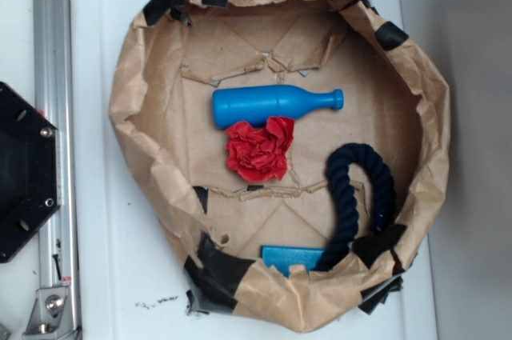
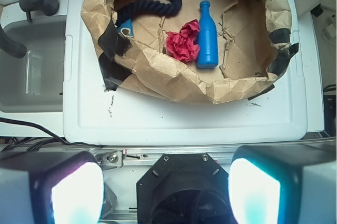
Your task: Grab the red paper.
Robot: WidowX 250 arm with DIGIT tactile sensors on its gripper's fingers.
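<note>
1 white table (image 1: pixel 104 196) carries 1 brown paper nest (image 1: pixel 144 116) edged with black tape patches. Inside lie 1 dark rope (image 1: pixel 352 188), 1 blue bottle (image 1: pixel 272 105), 1 red paper (image 1: pixel 258 150) and 1 blue flat block (image 1: pixel 290 256). The red paper sits mid-nest, touching the bottle's side, left of the rope. The gripper (image 2: pixel 166 192) hangs back off the table's edge, well apart from the nest, its 2 fingers (image 2: pixel 68 192) spread wide, holding nothing.
</note>
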